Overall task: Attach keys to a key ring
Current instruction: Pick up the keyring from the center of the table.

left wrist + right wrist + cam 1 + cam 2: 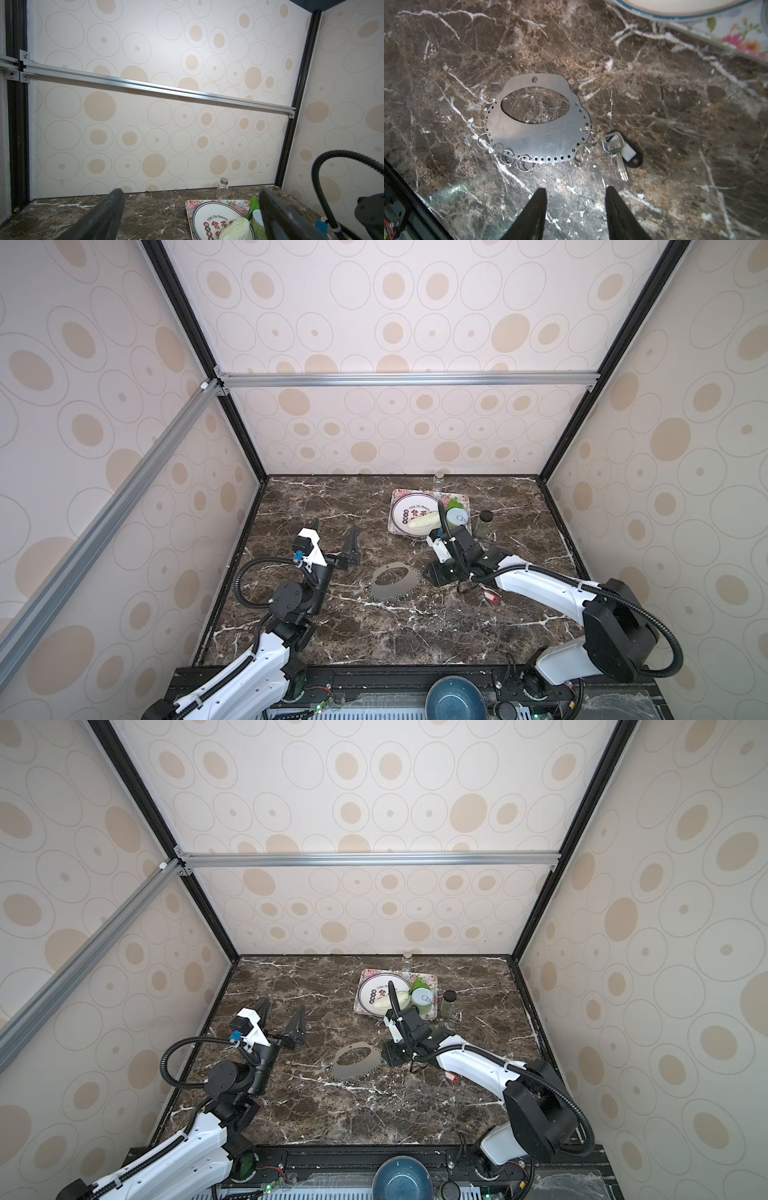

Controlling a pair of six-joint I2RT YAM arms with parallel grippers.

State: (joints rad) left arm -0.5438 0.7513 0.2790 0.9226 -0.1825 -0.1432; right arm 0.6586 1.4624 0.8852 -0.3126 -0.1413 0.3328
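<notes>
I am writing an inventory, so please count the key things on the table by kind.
Ring plate: 1
Tags: 2, black tag and red tag
Key: 1 seen, beside the black tag
Total: 4

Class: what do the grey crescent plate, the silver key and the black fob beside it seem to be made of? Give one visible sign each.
Key ring plate: probably sheet metal, brushed matt grey; it is thin and flat with fine scratches.
Key: metal, shiny silver with bright glints.
Black fob: likely plastic, smooth and dull, with a white label insert.
</notes>
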